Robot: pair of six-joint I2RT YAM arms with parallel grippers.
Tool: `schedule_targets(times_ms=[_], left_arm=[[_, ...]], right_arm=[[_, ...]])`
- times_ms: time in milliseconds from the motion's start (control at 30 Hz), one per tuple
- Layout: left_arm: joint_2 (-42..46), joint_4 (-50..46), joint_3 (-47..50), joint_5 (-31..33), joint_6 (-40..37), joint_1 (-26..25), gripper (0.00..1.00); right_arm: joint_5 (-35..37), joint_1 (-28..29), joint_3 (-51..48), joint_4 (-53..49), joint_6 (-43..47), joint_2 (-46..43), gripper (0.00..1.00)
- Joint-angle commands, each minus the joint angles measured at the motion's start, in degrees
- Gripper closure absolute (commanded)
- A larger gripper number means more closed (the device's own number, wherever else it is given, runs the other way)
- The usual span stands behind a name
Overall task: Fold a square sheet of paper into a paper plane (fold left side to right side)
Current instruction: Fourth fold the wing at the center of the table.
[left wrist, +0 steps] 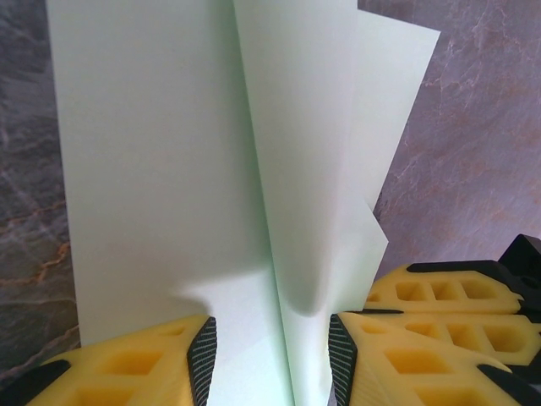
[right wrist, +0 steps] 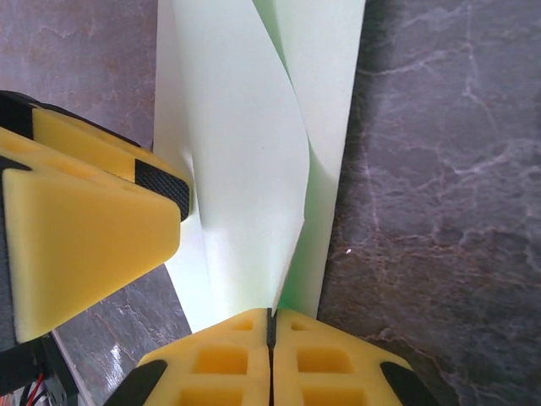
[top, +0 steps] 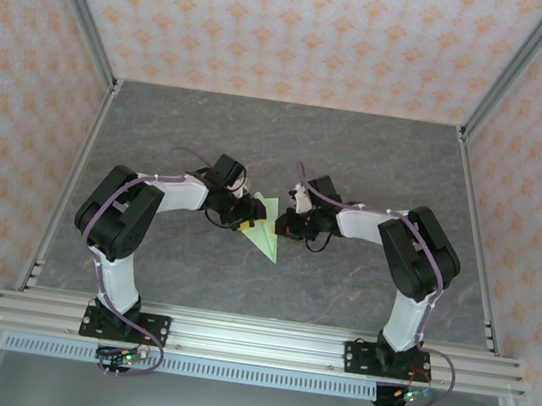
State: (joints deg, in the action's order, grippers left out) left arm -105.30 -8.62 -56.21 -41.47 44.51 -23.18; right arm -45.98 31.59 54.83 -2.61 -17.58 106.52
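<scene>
The pale green paper plane (top: 265, 230) lies at the middle of the grey marbled tabletop (top: 358, 155), between the two arms. Its narrow tip points toward the near edge and a little to the right, and its broad end is on the far side. The left pincer (top: 248, 222) meets the plane from the left and the right pincer (top: 286, 227) from the right.

In the left wrist view the left pincer (left wrist: 270, 342) is spread partway. Its yellow fingers (left wrist: 135, 372) stand apart on either side of a raised lengthwise fold in the paper plane (left wrist: 169, 169). The black pads sit close against the paper, and the finger on the left of that view overlaps a wide flat panel. Whether the pads squeeze the paper I cannot tell. The tabletop (left wrist: 473, 127) shows beyond the sheet's edge.

In the right wrist view the right pincer (right wrist: 271, 326) is pressed together, with only a thin seam between its two fingers. The curled middle fold of the paper plane (right wrist: 245, 152) runs down into that seam, so this pincer is pinching the paper. One flap bows up and away from the tabletop (right wrist: 439, 169). A finger of the left pincer (right wrist: 84, 237) touches the sheet's other edge.
</scene>
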Motion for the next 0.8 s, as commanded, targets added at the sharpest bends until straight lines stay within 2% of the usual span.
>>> schedule_targets(times_ms=[0,767], left_arm=[[-1.19,-1.13,-0.04,3.28,-1.13,-0.27,0.57],[-1.36,-1.09,-0.32,3.07,-1.09,-0.28,0.57]], right_arm=[[1.85,0.23,1.75,-2.02,1.67,0.3,0.92],[2.29,0.31,3.33,-4.48,2.69,2.88,0.92]])
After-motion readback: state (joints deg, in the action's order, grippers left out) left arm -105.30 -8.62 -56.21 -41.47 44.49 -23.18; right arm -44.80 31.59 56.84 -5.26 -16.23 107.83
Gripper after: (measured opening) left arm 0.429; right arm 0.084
